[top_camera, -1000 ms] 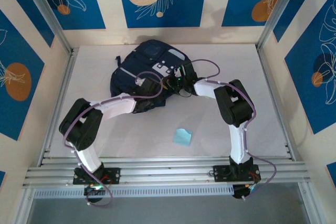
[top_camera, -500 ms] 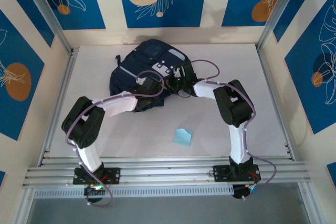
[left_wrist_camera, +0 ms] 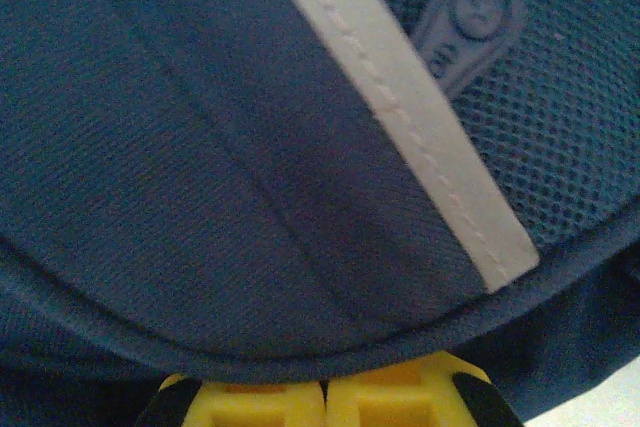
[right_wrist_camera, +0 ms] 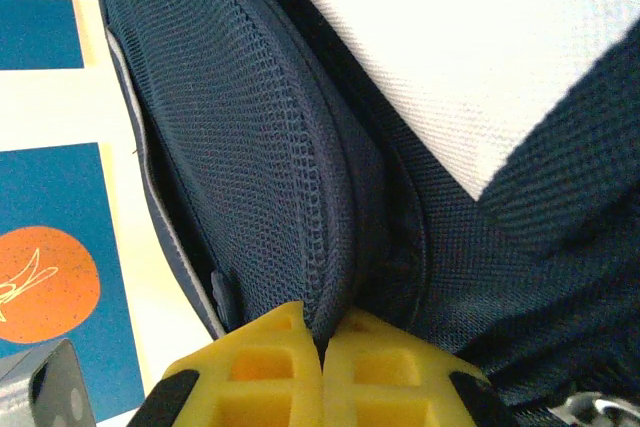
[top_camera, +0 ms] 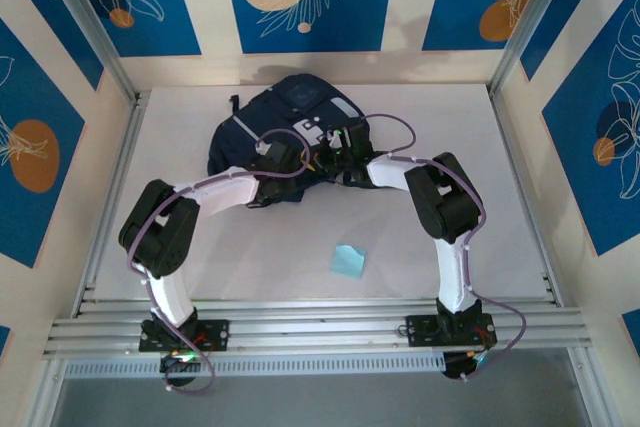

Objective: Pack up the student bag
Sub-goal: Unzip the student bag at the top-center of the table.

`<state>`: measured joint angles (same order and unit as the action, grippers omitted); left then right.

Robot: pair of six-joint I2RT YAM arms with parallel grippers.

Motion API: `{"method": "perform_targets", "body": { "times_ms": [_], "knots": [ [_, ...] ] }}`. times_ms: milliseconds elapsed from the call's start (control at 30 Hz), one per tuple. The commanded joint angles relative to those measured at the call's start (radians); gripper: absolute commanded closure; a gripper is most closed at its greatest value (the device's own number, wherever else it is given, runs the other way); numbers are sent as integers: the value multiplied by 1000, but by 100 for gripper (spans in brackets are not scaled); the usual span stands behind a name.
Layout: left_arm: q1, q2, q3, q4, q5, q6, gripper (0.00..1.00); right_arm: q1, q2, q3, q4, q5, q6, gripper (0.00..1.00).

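Left claw [left_wrist_camera: 325, 392] closed on student bag [left_wrist_camera: 200, 147], tips hidden

Student bag [top_camera: 290, 112] lies on the table [top_camera: 500, 197], at its far middle. Left pincer [left_wrist_camera: 325, 395] meets the bag's near edge from the left; right pincer [right_wrist_camera: 322, 342] meets it from the right, just beside. A square sheet [top_camera: 348, 261] lies before the bag, between the arms, well apart.
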<state>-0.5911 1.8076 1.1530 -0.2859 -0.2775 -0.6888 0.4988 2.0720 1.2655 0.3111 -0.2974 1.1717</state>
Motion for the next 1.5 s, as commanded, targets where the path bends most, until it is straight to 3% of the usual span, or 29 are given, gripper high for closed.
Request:
{"method": "perform_targets", "body": {
  "times_ms": [0,167,333,467,667,733,833,967,1133,1267,1367,1467],
  "knots": [
    [47,-24,19,16,-68,47,100,-13,-30,-29,-42,-82,-22,100],
    [56,-151,-13,-37,43,104,100,-48,-20,-26,-67,-65,-44,100],
    [127,-211,5,-168,261,343,100,-78,-37,-27,-97,-48,-85,100],
    [174,-157,86,-351,266,502,100,-92,-49,-1,-145,-39,-136,100],
    [211,-114,106,-325,177,593,100,-107,-51,50,-235,-51,-232,100],
    [218,-106,114,-316,200,597,100,-117,-51,76,-283,-44,-276,100],
    [209,-117,106,-312,338,604,100,-146,-40,115,-339,-34,-325,100],
    [149,-138,68,-349,414,595,100,-185,-12,182,-379,-39,-359,100],
    [53,-174,-12,-283,551,478,100,-206,27,275,-433,-14,-403,100],
    [-6,-147,24,-226,572,404,100,-210,47,327,-468,-11,-398,99],
    [-13,-100,94,-201,563,344,100,-203,-12,270,-469,-5,-362,77],
    [-15,-63,138,-147,558,277,100,-195,-131,115,-390,16,-293,64]
  ]
}}
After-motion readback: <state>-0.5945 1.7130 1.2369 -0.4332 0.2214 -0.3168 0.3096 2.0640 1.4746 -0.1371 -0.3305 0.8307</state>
